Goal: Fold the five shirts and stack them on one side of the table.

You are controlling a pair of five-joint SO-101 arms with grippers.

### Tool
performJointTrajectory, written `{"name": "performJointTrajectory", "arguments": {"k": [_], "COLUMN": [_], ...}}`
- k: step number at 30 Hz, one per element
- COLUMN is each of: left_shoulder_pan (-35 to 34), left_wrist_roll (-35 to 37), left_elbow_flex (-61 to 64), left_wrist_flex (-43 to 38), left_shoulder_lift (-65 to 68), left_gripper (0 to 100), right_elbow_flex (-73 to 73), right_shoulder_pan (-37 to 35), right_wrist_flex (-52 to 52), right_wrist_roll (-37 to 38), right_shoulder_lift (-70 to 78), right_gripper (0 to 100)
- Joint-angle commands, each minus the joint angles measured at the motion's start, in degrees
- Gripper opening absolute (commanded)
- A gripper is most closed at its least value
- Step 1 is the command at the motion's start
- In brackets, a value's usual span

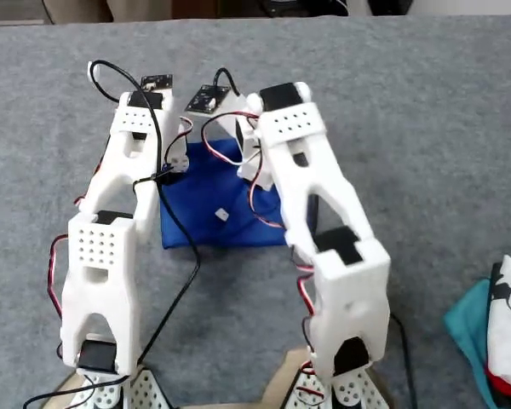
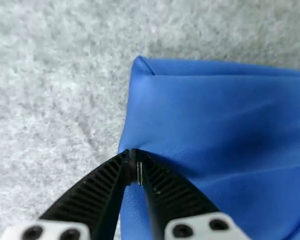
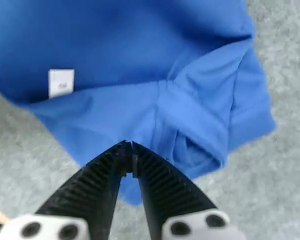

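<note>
Evidently a fold is under way on the blue shirt [image 1: 213, 217], which lies partly folded on the counter [image 1: 426, 128] between the two arms. The left claw [image 2: 133, 167] has its jaws pressed together on the shirt's side edge, and the cloth puckers toward the tips. The right claw [image 3: 129, 159] is likewise closed, but empty, hovering above the shirt near a bunched, doubled-over part, with the shirt's small white label [image 3: 61, 82] off to one side of it.

With only one edge held, the next move probably calls for gripping the cloth with the right claw too, then lifting the two pinched points together and carrying them across the shirt at an even pace, so the fabric doubles over flat rather than dragging or twisting. The thin cloth could slip from the left claw's pinch if one arm leads the other.

Well apart from the blue shirt, at the counter's edge, sits a pile of other shirts [image 1: 498, 328] in teal, white with black marks, and red; I cannot tell whether they are folded.

The counter is covered in a grey, felt-like cloth that runs out on every side of the blue shirt. Beyond the shirt's far side, past the counter's end, only a thin strip of room shows, too little to make out.
</note>
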Motion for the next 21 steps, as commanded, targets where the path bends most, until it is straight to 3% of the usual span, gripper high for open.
{"name": "performJointTrajectory", "arguments": {"k": [1, 21], "left_shoulder_pan": [-1.93, -1.32], "left_wrist_roll": [-0.26, -0.26], "left_elbow_flex": [0.26, 1.67], "left_wrist_flex": [-1.32, -2.64], "left_shoulder_lift": [-1.45, -1.36], "left_gripper": [2, 2], "right_elbow_flex": [-7.08, -49.54], "right_shoulder_pan": [-0.75, 10.42], "right_wrist_flex": [0.18, 0.18], "right_wrist_roll": [-0.7, 1.58], "right_shoulder_lift": [4.7, 29.49], "right_gripper": [0.5, 0.6]}}
